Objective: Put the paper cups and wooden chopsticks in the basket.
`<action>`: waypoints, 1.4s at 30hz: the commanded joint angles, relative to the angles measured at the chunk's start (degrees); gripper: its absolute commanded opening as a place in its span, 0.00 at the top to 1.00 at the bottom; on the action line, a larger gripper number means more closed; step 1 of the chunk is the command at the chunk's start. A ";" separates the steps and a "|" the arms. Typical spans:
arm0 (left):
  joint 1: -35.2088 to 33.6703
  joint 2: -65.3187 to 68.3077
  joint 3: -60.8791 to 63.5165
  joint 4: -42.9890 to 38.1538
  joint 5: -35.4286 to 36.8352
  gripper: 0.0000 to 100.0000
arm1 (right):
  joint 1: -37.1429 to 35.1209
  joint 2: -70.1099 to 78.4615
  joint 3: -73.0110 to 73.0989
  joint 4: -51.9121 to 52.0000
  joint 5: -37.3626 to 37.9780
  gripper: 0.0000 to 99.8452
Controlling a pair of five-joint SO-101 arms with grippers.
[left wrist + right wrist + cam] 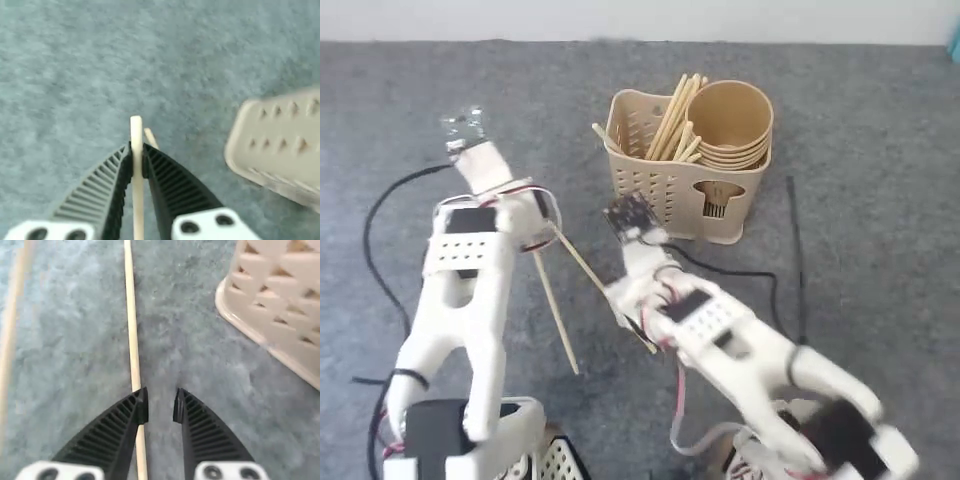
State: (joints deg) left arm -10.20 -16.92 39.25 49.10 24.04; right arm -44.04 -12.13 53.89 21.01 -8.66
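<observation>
I am pinching one wooden chopstick [136, 132] in the left gripper [137, 150] near the basket [275, 145]; the right gripper [160, 402] is standing slightly spread. I am fearing the thin stick pivots and catches the rim.

Tabletop [880, 130]: grey, felt-like covering (same in both wrist views). One black cable [366, 240] curves along the high view's left side. A second black cable [796, 250] lies to the right. A white wall strip [620, 18] borders the far edge.

Bright, diffuse light falls evenly over the table [880, 150], leaving only a faint soft shadow beside the basket [660, 190].
</observation>
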 commanded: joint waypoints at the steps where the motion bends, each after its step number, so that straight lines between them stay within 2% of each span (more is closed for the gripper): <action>1: -4.84 -3.08 -2.42 -3.08 -0.70 0.99 | -0.66 10.33 -12.31 1.27 0.26 0.90; 7: -12.31 -2.99 -2.33 -6.68 -0.70 0.99 | -1.45 22.99 -29.63 7.25 2.55 0.90; 12: -12.57 -2.99 -2.42 -6.68 -0.70 0.99 | -4.09 30.11 -40.79 13.58 2.55 0.81; 14: -12.57 -2.99 -2.51 -6.77 -0.70 0.99 | -4.44 32.31 -44.04 15.25 2.55 0.81; 20: -12.92 -3.08 -2.59 -6.77 -0.79 0.99 | -4.26 32.66 -47.38 20.09 2.55 0.82; 26: -17.32 -3.34 -3.91 -6.86 -0.62 0.99 | -6.81 25.01 -45.45 25.36 2.37 0.82; 34: -18.64 -3.43 -4.18 -6.86 -0.62 0.99 | -9.98 22.02 -41.05 24.04 2.46 0.82; 40: -18.64 -3.43 -4.18 -6.86 -0.62 0.99 | -7.43 29.23 -39.74 14.90 3.08 0.82; 42: -18.90 -3.52 -4.18 -6.86 -0.62 0.99 | -6.99 32.75 -39.74 10.51 6.42 0.82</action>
State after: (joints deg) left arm -28.57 -16.92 38.11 43.74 23.69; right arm -52.48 18.90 14.77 37.10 -6.29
